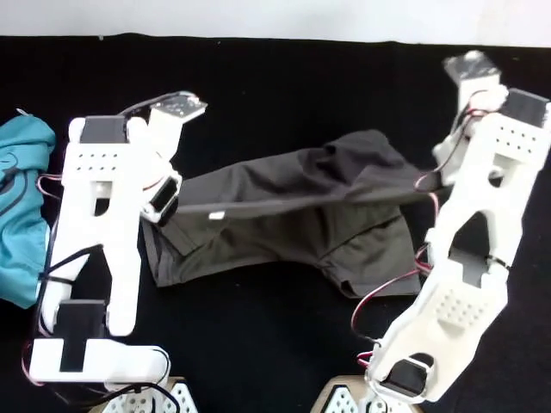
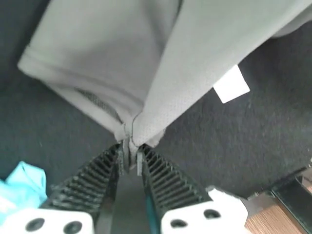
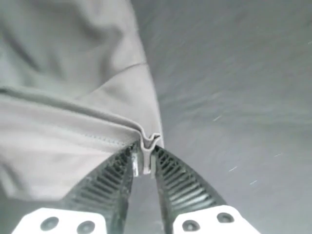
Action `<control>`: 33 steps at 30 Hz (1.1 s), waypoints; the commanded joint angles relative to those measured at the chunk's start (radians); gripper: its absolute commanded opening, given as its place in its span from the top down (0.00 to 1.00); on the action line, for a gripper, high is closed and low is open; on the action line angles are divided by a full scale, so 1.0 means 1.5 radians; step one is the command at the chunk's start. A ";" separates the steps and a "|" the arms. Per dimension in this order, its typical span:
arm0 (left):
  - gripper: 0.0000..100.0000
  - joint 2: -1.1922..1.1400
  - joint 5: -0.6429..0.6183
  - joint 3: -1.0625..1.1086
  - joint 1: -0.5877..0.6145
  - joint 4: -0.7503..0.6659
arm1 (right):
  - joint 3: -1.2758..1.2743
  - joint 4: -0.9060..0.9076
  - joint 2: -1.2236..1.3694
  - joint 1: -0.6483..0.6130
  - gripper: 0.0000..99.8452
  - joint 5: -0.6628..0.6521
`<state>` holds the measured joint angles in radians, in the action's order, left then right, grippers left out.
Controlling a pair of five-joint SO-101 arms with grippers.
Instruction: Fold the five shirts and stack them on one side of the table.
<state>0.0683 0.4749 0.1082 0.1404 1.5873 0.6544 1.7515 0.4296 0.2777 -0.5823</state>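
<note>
A dark grey shirt [image 1: 293, 215] lies across the middle of the black table, its upper edge pulled taut between the two arms. My left gripper [image 2: 129, 152] is shut on the shirt's hem at its left end, seen in the high view by the left arm [image 1: 164, 202]. A white tag [image 2: 231, 84] hangs from the fabric [image 2: 122, 63] near it. My right gripper [image 3: 145, 158] is shut on a folded edge of the same shirt [image 3: 73, 122], at its right end [image 1: 435, 191]. A teal shirt [image 1: 21, 202] lies crumpled at the table's left edge.
The black tablecloth [image 1: 284, 86] covers the table, with open room behind and in front of the shirt. The arms' white bases [image 1: 129, 379] stand at the near edge. A bit of teal cloth [image 2: 19, 185] and wooden table edge [image 2: 278, 219] appear in the left wrist view.
</note>
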 commanded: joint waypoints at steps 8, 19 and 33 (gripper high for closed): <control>0.99 0.074 0.164 0.073 0.013 -0.007 | -0.327 -0.108 -0.158 -0.011 0.99 -0.040; 0.99 0.055 0.171 0.212 0.005 -0.128 | -0.644 -0.276 -0.323 0.003 0.99 -0.096; 0.79 0.052 0.171 -0.056 0.101 -0.026 | -0.552 -0.162 -0.449 -0.049 0.83 -0.092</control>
<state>0.1419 0.7327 0.1834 0.2616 1.5228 -0.2693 1.4599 -0.1565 0.2394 -0.7142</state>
